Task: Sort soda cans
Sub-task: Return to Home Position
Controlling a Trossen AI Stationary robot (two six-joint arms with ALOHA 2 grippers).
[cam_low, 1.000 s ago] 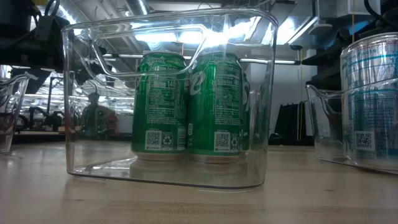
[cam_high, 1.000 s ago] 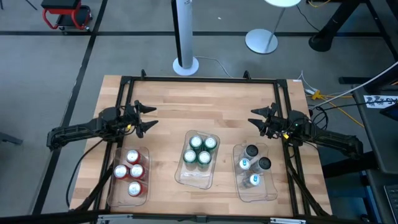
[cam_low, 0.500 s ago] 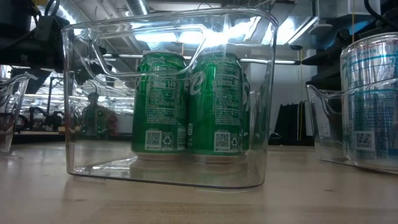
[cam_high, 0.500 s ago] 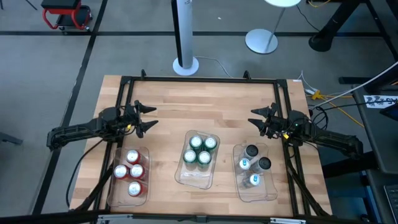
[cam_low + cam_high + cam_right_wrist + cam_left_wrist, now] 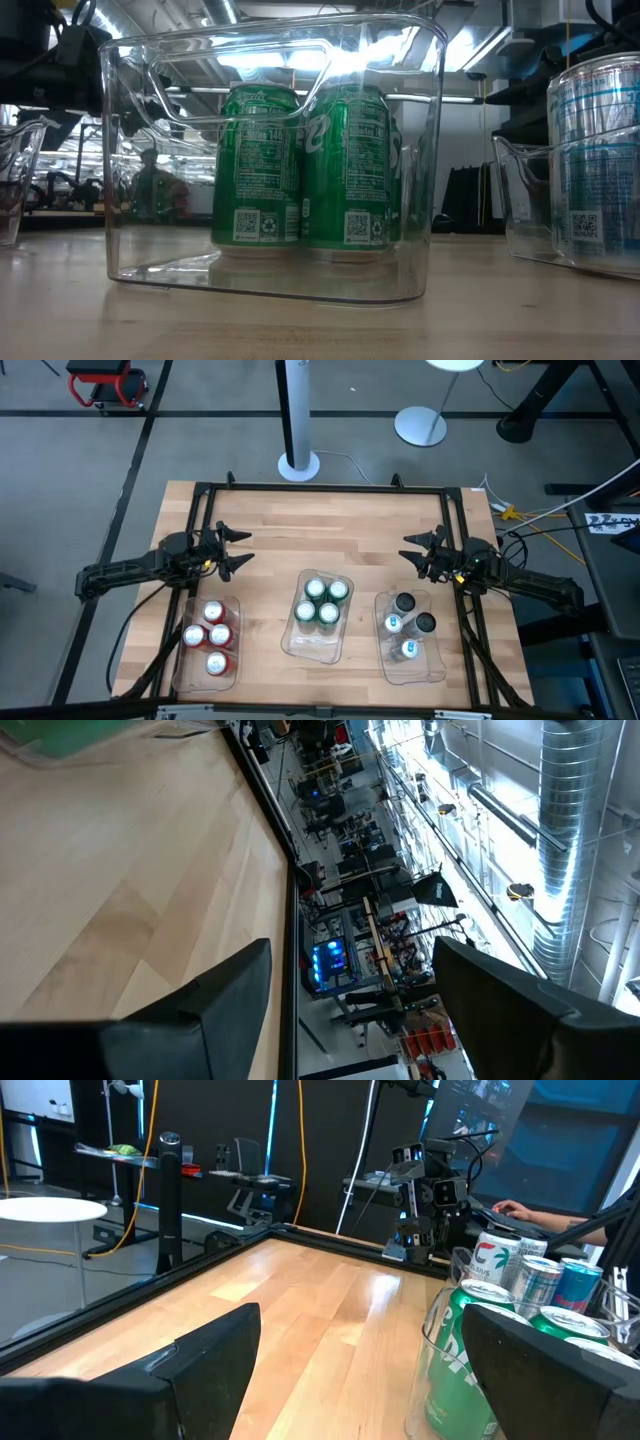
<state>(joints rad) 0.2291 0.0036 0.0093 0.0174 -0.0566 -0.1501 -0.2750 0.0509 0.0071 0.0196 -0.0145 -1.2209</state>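
Three clear trays stand in a row along the table's near side. The left one holds several red soda cans (image 5: 209, 635), the middle one several green cans (image 5: 321, 601), the right one silver-grey cans (image 5: 408, 623). All cans stand upright on the tray floors. My left gripper (image 5: 238, 550) hovers open at the table's left side, beyond the red cans, its fingers pointing level toward the middle. My right gripper (image 5: 410, 552) hovers open at the right side, beyond the silver-grey cans, rolled onto its side. Both are empty.
A black frame (image 5: 320, 488) runs round the wooden table top. The far half of the table (image 5: 325, 530) is bare wood between the two grippers. The middle tray (image 5: 270, 160) fills the low view. A person's hand (image 5: 512, 1208) shows beyond the table's right side.
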